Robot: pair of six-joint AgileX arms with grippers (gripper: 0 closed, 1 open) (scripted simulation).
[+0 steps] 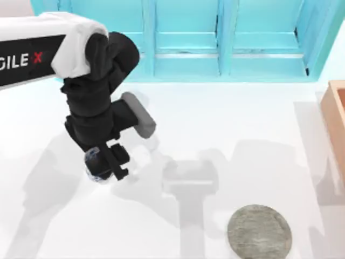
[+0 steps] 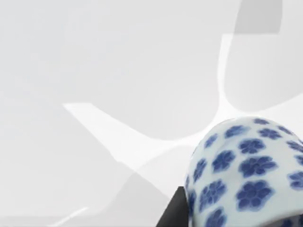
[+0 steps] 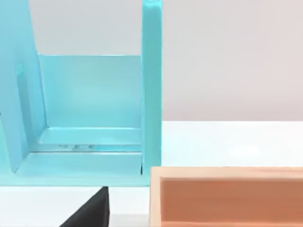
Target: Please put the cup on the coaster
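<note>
At the lower right of the top view the coaster (image 1: 259,231) lies flat on the white table (image 1: 232,135), a mottled grey-green disc whose near edge is cut by the bottom of the frame. Nothing rests on it.

Well apart from it, at the lower left of the same view, the left gripper (image 1: 108,164) points down over the table with the cup (image 1: 95,164) between its black fingers — the cup shows as a small blue-and-white round shape, mostly covered by the gripper body. The fingers are closed against the cup's sides. The left wrist view gives the cup (image 2: 246,172) at close range in the lower right of the frame: white ceramic with blue flower-like marks, a dark finger edge (image 2: 174,210) touching its side, and pale table with soft grey shadows behind. Whether the cup is touching the table or held just above it, I cannot tell.

The left arm (image 1: 48,51) reaches in from the upper left of the top view, white casing above black wrist.

Farther back, a turquoise cabinet (image 1: 226,38) runs along the top of the frame, and a wooden box (image 1: 335,118) sits at the right edge. The right wrist view looks at that cabinet (image 3: 90,113) and box (image 3: 227,196) — a dark piece at the bottom edge belongs to the right arm, and I cannot tell how its gripper is set.
</note>
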